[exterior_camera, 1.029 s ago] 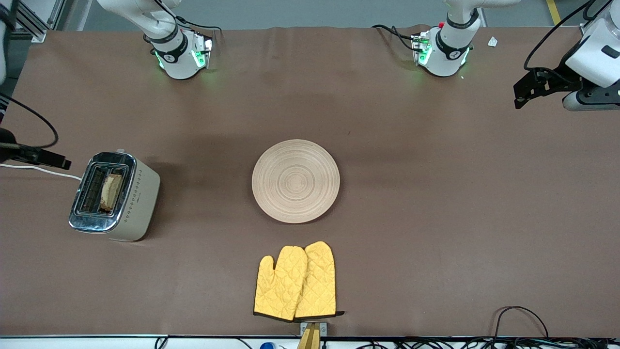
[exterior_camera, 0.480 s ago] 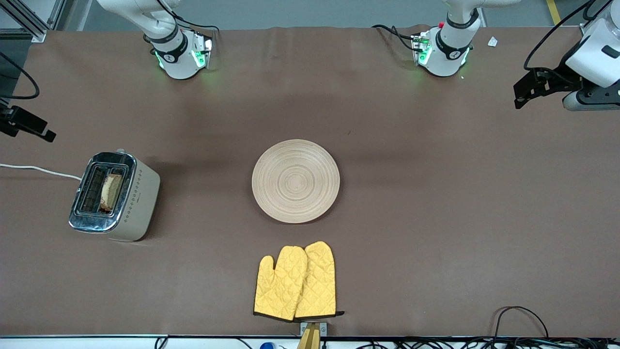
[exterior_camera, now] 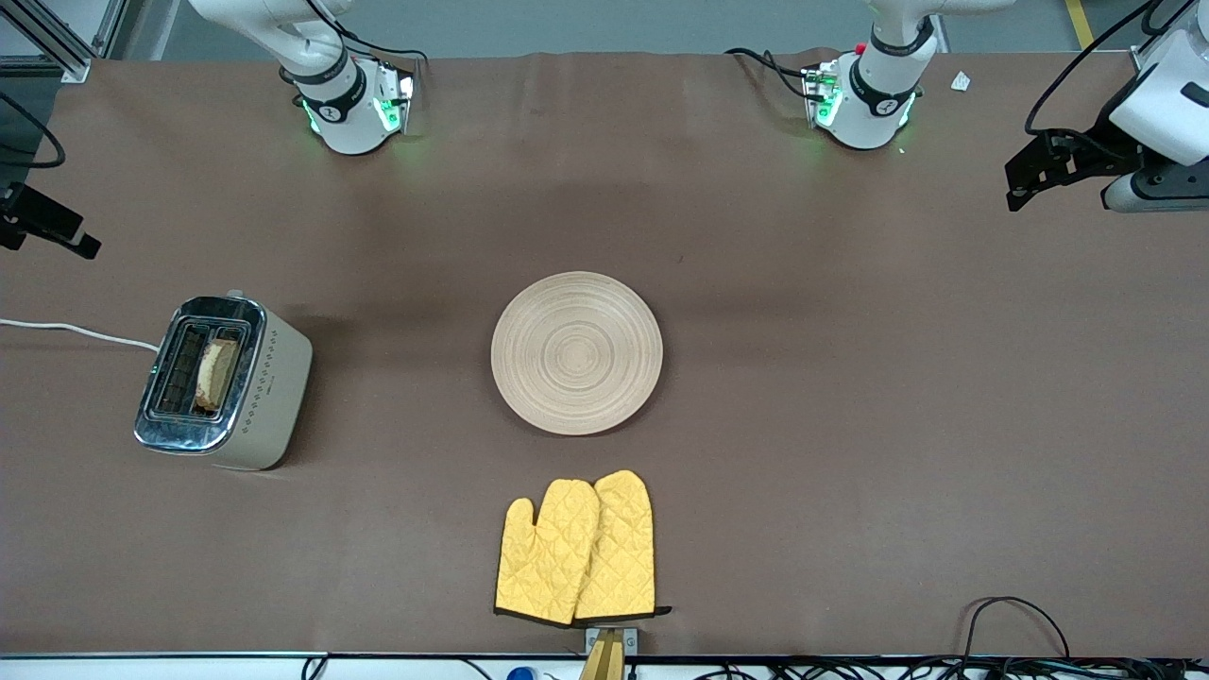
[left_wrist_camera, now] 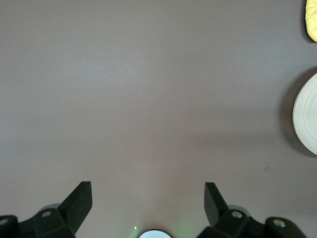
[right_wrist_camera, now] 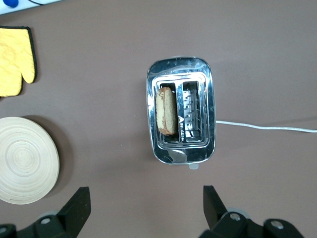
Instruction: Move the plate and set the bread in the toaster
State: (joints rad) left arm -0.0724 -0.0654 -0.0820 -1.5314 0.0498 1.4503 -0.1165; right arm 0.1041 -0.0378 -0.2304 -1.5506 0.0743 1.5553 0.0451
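Observation:
The wooden plate point(exterior_camera: 576, 352) lies flat and bare in the middle of the table; it also shows in both wrist views, plate point(right_wrist_camera: 25, 161) and plate point(left_wrist_camera: 307, 121). The cream and chrome toaster point(exterior_camera: 224, 382) stands toward the right arm's end. The bread point(exterior_camera: 215, 373) stands in one of its slots, the one closer to the plate; from above, bread point(right_wrist_camera: 166, 110) in toaster point(right_wrist_camera: 181, 116). My right gripper point(exterior_camera: 47, 227) hangs open and empty over the table's edge at that end. My left gripper point(exterior_camera: 1030, 179) is open and empty over bare table at the left arm's end.
A pair of yellow oven mitts point(exterior_camera: 578, 550) lies nearer to the front camera than the plate. The toaster's white cord point(exterior_camera: 76, 331) runs off the table's end. Cables lie along the front edge point(exterior_camera: 1011, 623).
My right gripper has drawn away from the toaster's cord toward the robots' side of the table. The left gripper has shifted slightly. Plate, bread and toaster have not moved.

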